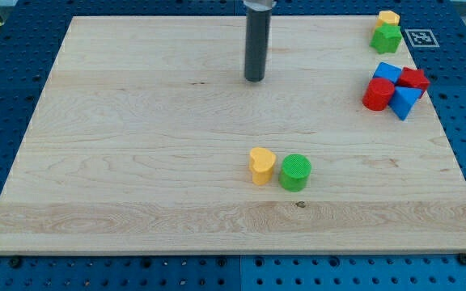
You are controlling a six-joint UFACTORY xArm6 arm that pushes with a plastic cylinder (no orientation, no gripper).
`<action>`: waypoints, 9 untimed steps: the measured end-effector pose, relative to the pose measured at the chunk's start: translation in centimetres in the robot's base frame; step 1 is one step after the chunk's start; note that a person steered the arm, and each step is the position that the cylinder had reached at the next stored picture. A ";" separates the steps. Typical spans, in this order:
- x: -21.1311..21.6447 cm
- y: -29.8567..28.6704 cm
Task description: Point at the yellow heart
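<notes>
The yellow heart (260, 165) lies on the wooden board (136, 145), a little below the view's middle. A green cylinder (295, 172) stands right beside it on its right, touching or nearly so. My tip (254, 79) is at the view's top centre, well above the yellow heart and almost in line with it, apart from every block.
At the view's right edge a cluster holds a red cylinder (377, 94), a red block (414, 80) and two blue blocks (387, 72) (404, 103). At the top right corner a yellow block (389, 18) sits behind a green block (386, 37). A marker tag (420, 37) lies there.
</notes>
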State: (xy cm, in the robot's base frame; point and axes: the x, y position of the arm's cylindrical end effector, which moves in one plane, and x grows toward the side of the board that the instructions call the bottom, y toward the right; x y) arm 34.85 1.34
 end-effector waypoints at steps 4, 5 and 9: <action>16.8 -17.3; 22.1 -17.3; 22.0 -2.5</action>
